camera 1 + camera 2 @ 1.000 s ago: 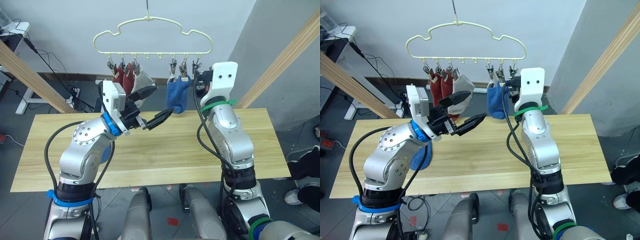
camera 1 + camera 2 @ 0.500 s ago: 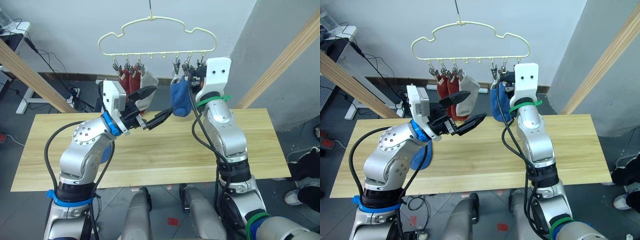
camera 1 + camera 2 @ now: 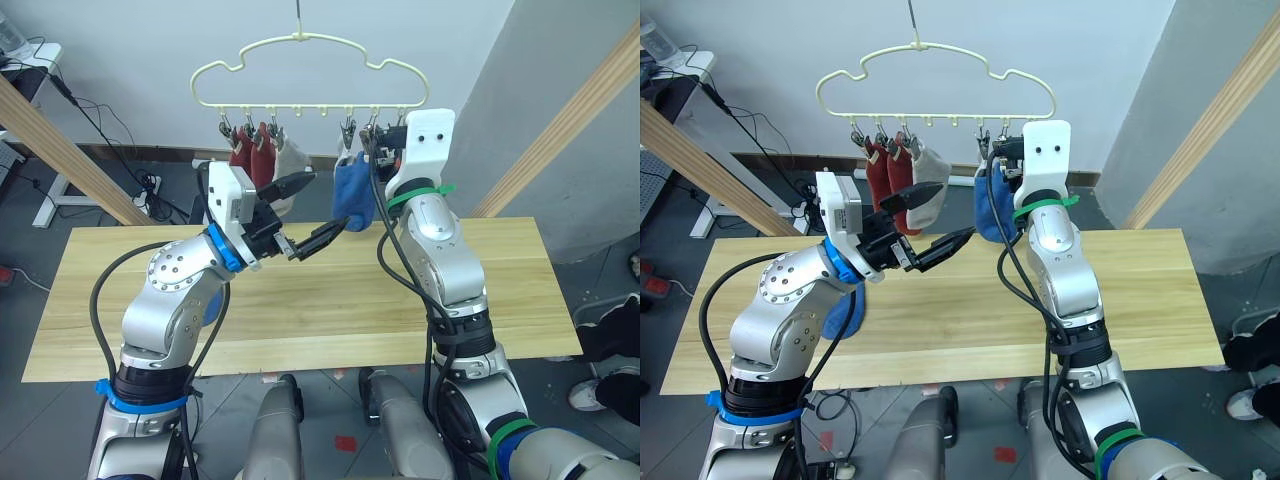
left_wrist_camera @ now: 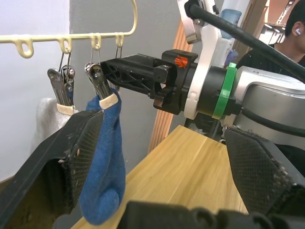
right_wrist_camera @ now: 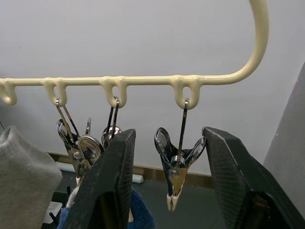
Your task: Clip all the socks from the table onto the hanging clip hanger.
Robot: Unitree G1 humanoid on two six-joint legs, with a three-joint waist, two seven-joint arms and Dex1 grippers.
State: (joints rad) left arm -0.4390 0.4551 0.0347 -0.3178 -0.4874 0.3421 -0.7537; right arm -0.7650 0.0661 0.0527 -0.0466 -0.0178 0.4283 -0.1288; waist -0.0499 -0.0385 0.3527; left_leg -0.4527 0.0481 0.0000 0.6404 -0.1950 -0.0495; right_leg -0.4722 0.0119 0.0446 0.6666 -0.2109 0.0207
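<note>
The wooden table (image 3: pixel 300 290) has a blue sock on it. The clip hanger (image 3: pixel 306 70) holds two red socks (image 3: pixel 252 150), one grey (image 3: pixel 291 158), one blue sock (image 3: pixel 354 195). The right gripper (image 5: pixel 169 191) straddles an empty clip (image 5: pixel 177 171), fingers part open. The left gripper (image 3: pixel 305 215) gapes wide, empty.

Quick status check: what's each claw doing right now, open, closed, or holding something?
Left claw: open, holding nothing.
Right claw: open, empty, its fingers either side of a free clip on the clip hanger.
</note>
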